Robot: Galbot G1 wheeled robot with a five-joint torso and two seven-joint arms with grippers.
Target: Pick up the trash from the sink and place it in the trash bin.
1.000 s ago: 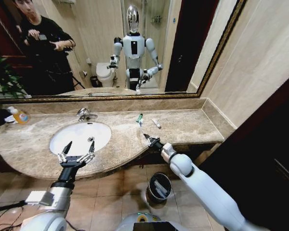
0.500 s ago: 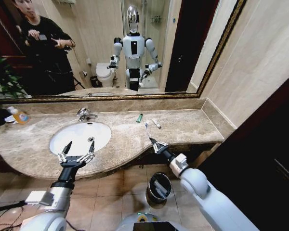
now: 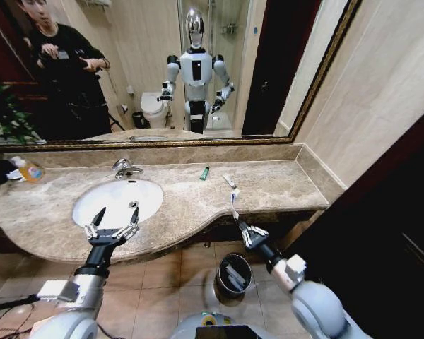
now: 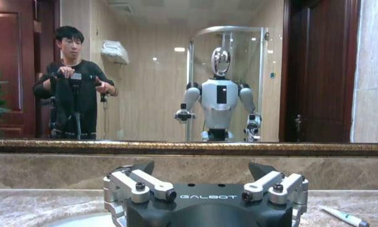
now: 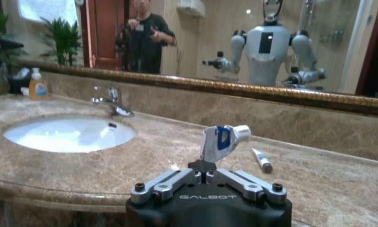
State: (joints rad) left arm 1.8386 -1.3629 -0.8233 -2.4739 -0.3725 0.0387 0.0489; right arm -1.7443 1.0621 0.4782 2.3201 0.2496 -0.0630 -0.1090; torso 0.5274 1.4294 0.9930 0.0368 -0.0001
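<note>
Head view: right gripper (image 3: 242, 227) pinches a white tube with a blue mark (image 3: 234, 205).
It sticks out over the counter's front edge, not yet above the trash bin (image 3: 234, 274) on the floor. Left gripper (image 3: 113, 226) hovers spread wide at the sink (image 3: 117, 201).

White blue-marked tube (image 5: 218, 141) upright in jaws, over counter's front edge, white sink (image 3: 118, 200)
</note>
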